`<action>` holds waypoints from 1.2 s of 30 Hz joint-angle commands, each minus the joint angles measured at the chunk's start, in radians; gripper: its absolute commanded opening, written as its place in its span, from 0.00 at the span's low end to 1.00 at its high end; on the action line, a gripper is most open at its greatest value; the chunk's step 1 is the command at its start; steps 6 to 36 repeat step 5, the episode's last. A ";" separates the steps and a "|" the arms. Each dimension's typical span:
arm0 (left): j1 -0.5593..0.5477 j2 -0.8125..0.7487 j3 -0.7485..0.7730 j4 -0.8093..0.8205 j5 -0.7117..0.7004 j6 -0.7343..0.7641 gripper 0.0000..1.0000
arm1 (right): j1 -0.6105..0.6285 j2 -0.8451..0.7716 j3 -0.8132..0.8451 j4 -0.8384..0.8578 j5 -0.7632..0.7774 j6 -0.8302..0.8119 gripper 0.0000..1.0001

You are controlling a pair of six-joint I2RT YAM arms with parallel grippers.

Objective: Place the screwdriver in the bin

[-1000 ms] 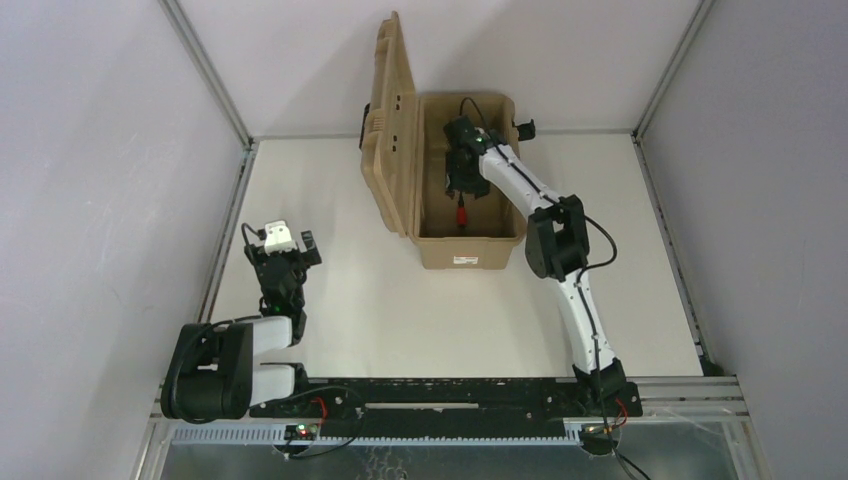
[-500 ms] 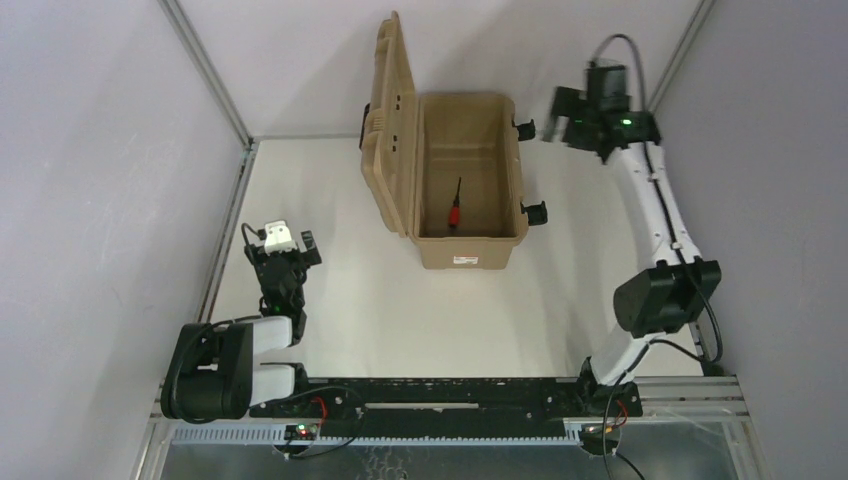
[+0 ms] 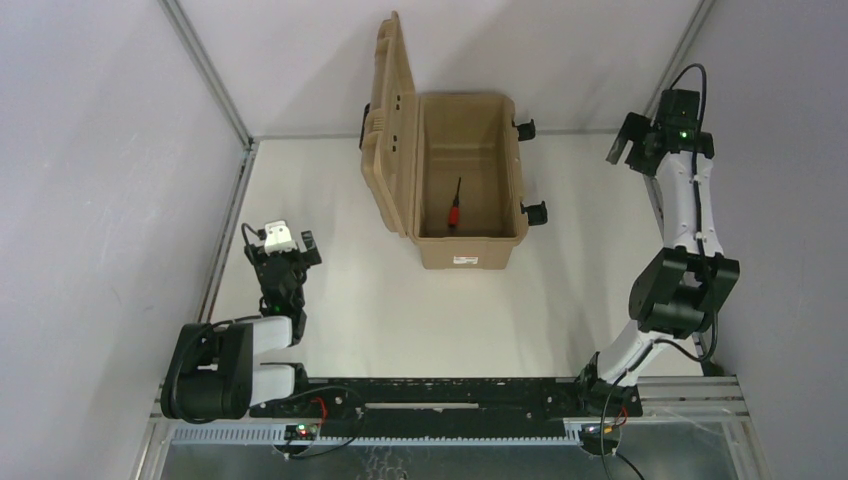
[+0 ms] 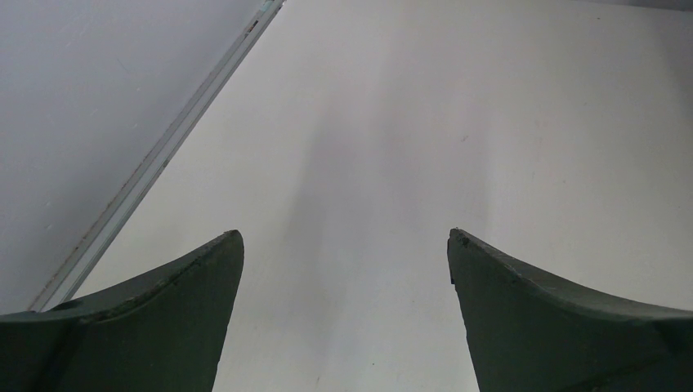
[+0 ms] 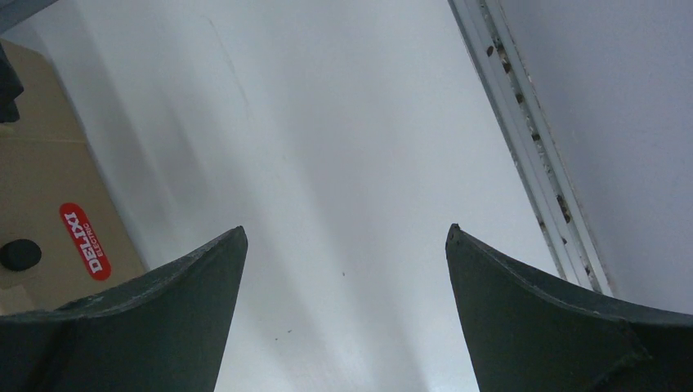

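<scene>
The red-handled screwdriver (image 3: 455, 211) lies loose on the floor of the tan bin (image 3: 466, 250), whose ribbed lid (image 3: 390, 120) stands open on its left side. My right gripper (image 3: 626, 147) is open and empty, raised at the far right of the table, well clear of the bin. In the right wrist view its jaws (image 5: 345, 245) spread wide over bare table, with the bin's side and a red label (image 5: 83, 241) at the left edge. My left gripper (image 3: 289, 250) rests open and empty near the table's left side; its jaws (image 4: 345, 245) frame bare white tabletop.
Black latches (image 3: 536, 211) stick out from the bin's right side. A metal frame rail (image 5: 531, 139) runs along the right edge of the table, close to my right gripper. Another rail (image 4: 155, 159) borders the left edge.
My right gripper opened and left the screwdriver in the bin, then lifted out and swung to the far right of the table. The left arm stayed still.
</scene>
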 commanded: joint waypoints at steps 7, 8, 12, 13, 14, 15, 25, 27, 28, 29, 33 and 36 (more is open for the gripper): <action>0.007 -0.002 0.045 0.053 0.005 -0.001 1.00 | 0.015 -0.046 -0.003 0.035 -0.005 -0.009 1.00; 0.007 -0.002 0.045 0.053 0.005 -0.001 1.00 | 0.015 -0.046 -0.003 0.035 -0.005 -0.009 1.00; 0.007 -0.002 0.045 0.053 0.005 -0.001 1.00 | 0.015 -0.046 -0.003 0.035 -0.005 -0.009 1.00; 0.007 -0.002 0.045 0.053 0.005 -0.001 1.00 | 0.015 -0.046 -0.003 0.035 -0.005 -0.009 1.00; 0.007 -0.002 0.045 0.053 0.005 -0.001 1.00 | 0.015 -0.046 -0.003 0.035 -0.005 -0.009 1.00; 0.007 -0.002 0.045 0.053 0.005 -0.001 1.00 | 0.015 -0.046 -0.003 0.035 -0.005 -0.009 1.00; 0.007 -0.002 0.045 0.053 0.005 -0.001 1.00 | 0.015 -0.046 -0.003 0.035 -0.005 -0.009 1.00; 0.007 -0.002 0.045 0.053 0.005 -0.001 1.00 | 0.015 -0.046 -0.003 0.035 -0.005 -0.009 1.00; 0.007 -0.002 0.045 0.053 0.005 -0.001 1.00 | 0.015 -0.046 -0.003 0.035 -0.005 -0.009 1.00; 0.007 -0.002 0.045 0.053 0.005 -0.001 1.00 | 0.015 -0.046 -0.003 0.035 -0.005 -0.009 1.00; 0.007 -0.002 0.045 0.053 0.005 -0.001 1.00 | 0.015 -0.046 -0.003 0.035 -0.005 -0.009 1.00; 0.007 -0.002 0.045 0.053 0.005 -0.001 1.00 | 0.015 -0.046 -0.003 0.035 -0.005 -0.009 1.00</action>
